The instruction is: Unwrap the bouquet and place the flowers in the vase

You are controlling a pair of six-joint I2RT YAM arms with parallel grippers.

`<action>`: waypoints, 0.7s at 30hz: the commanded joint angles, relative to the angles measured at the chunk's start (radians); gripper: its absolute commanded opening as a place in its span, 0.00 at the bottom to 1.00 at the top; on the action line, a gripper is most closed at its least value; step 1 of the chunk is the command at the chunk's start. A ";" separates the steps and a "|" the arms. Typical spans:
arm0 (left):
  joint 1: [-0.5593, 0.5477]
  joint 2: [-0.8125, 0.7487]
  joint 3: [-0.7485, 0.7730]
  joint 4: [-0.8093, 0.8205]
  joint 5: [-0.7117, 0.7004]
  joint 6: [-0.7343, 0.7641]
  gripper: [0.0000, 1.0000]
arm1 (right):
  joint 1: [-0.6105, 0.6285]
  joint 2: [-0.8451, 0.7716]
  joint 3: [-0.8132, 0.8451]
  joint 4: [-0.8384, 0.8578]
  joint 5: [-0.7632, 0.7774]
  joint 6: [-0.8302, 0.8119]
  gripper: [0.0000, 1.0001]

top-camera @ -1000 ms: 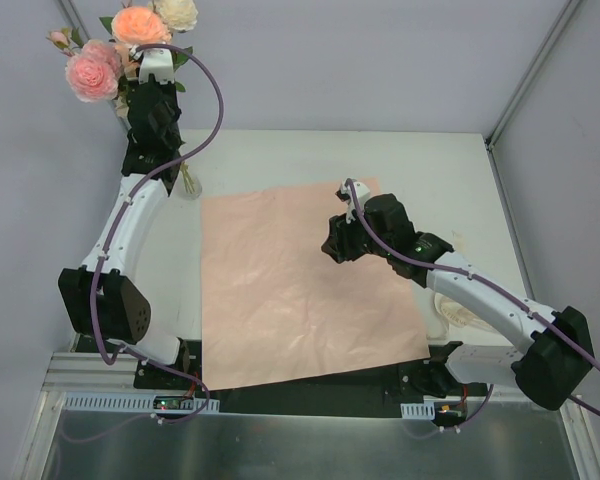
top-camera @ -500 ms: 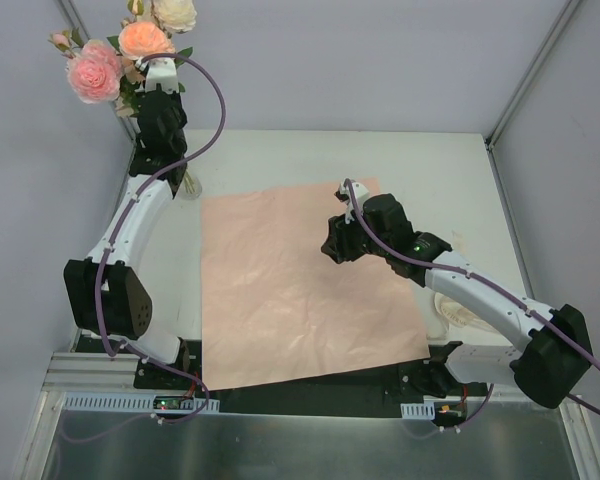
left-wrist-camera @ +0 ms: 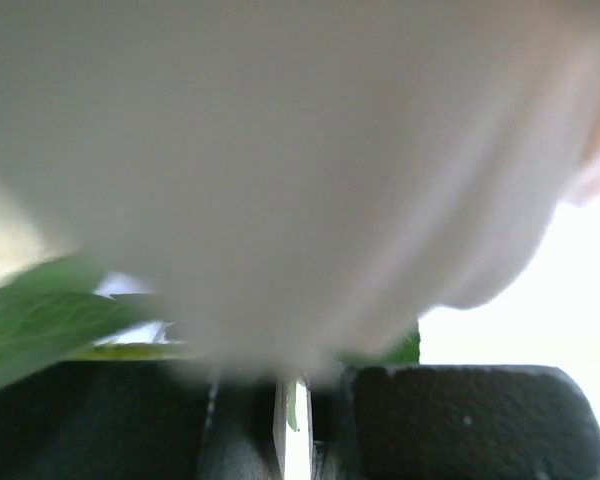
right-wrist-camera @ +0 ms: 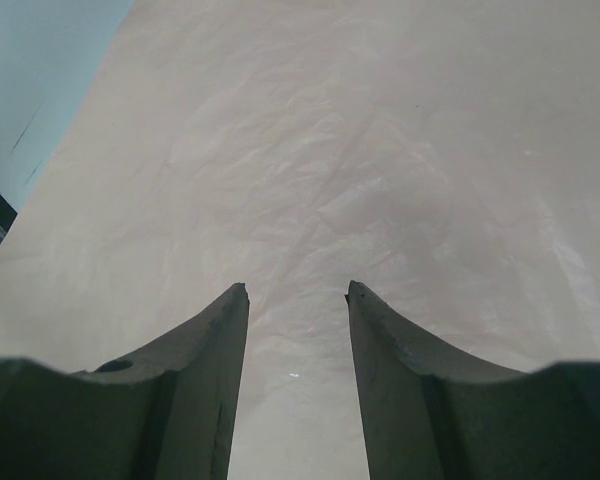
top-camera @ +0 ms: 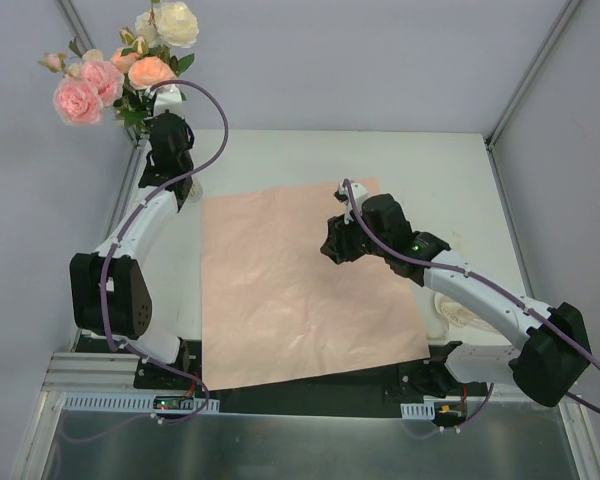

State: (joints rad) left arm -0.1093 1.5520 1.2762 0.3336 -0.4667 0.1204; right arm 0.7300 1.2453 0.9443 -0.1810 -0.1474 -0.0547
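Flowers (top-camera: 115,72), aloft at far left, stems pinched in the tightly closed left claw (left-wrist-camera: 295,400), likely light, top-heavy and springy, best gripped low on the stems; right claw (right-wrist-camera: 297,292) half open, empty, over pink paper (top-camera: 300,290).

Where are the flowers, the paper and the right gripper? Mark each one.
flowers (top-camera: 78,100): top view, on the pink bloom.
paper (top-camera: 290,300): top view, middle of the sheet.
right gripper (right-wrist-camera: 297,287): right wrist view, midway between its fingertips.
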 commanded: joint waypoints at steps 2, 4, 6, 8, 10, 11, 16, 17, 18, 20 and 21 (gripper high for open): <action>0.005 -0.010 -0.028 -0.013 -0.032 -0.030 0.00 | -0.001 -0.001 0.044 0.015 -0.024 0.012 0.48; 0.005 -0.007 -0.044 -0.005 -0.036 -0.033 0.00 | -0.003 -0.001 0.044 0.017 -0.021 0.012 0.47; 0.005 0.003 -0.051 0.019 -0.023 -0.027 0.00 | -0.003 0.002 0.045 0.015 -0.023 0.012 0.48; 0.005 0.017 -0.038 0.018 -0.023 -0.016 0.00 | -0.001 -0.001 0.045 0.014 -0.026 0.010 0.47; 0.005 0.020 -0.029 0.016 -0.041 -0.016 0.00 | -0.001 -0.003 0.044 0.014 -0.021 0.009 0.47; 0.005 0.016 -0.031 0.016 -0.047 -0.021 0.00 | -0.003 -0.006 0.044 0.012 -0.020 0.009 0.47; 0.005 -0.023 -0.061 0.019 -0.029 -0.038 0.18 | -0.001 -0.004 0.037 0.012 -0.020 0.010 0.48; 0.005 -0.038 -0.064 0.015 -0.024 -0.047 0.34 | -0.003 -0.003 0.037 0.014 -0.021 0.012 0.47; 0.005 -0.049 -0.072 0.013 -0.021 -0.051 0.41 | -0.003 -0.001 0.037 0.014 -0.023 0.013 0.48; 0.005 -0.076 -0.081 -0.001 -0.012 -0.070 0.53 | -0.001 0.003 0.039 0.015 -0.026 0.015 0.48; 0.005 -0.085 -0.086 -0.010 -0.006 -0.079 0.63 | -0.001 0.005 0.040 0.015 -0.029 0.016 0.47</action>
State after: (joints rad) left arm -0.1097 1.5505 1.2087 0.3294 -0.4812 0.0872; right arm 0.7300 1.2453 0.9443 -0.1810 -0.1596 -0.0525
